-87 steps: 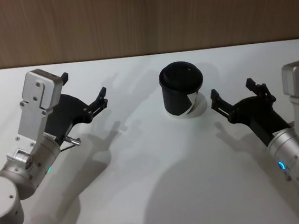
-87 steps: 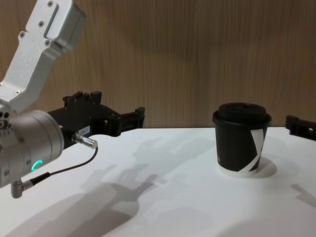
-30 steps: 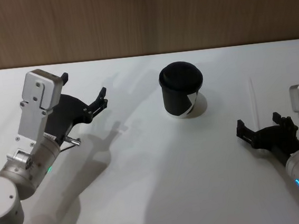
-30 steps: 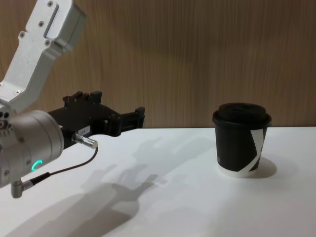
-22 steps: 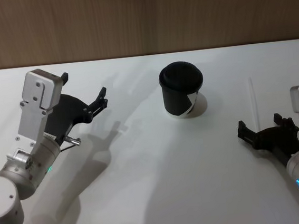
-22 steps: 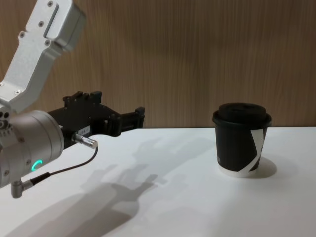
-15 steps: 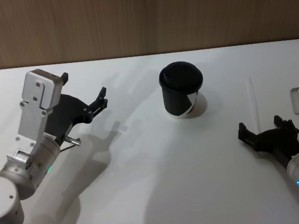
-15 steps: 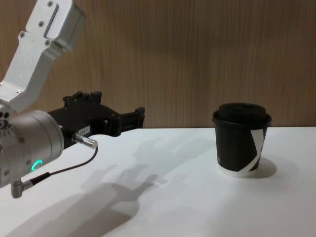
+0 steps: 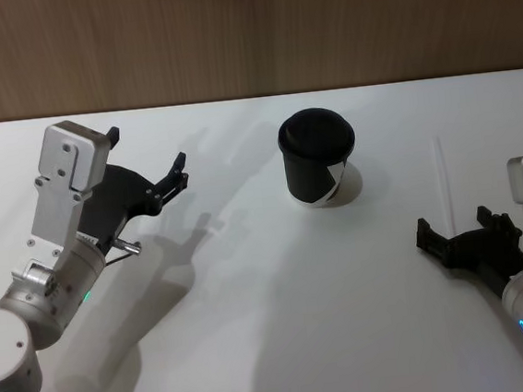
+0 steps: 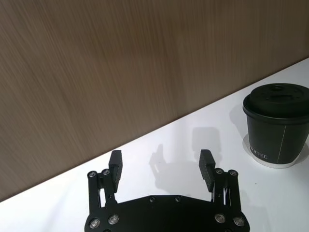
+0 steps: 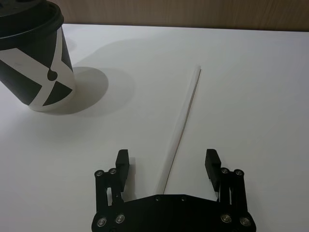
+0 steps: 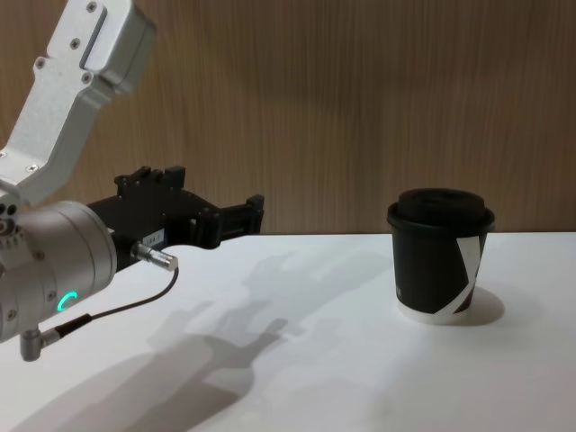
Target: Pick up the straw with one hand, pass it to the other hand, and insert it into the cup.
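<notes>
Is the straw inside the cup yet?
No, it's out. The straw lies flat on the table, apart from the cup.

- A white table [image 9: 276,343] spreads across the head view. Its top is matte and plain, and its far edge runs straight from side to side.
- A wooden wall [image 9: 246,31] of brown, fine-grained panel stands directly behind that far edge. In the chest view it rises over the whole background, darker toward the upper middle.
- Soft grey shadows [image 12: 225,346] lie on the table, heaviest on its left side in the chest view.
</notes>
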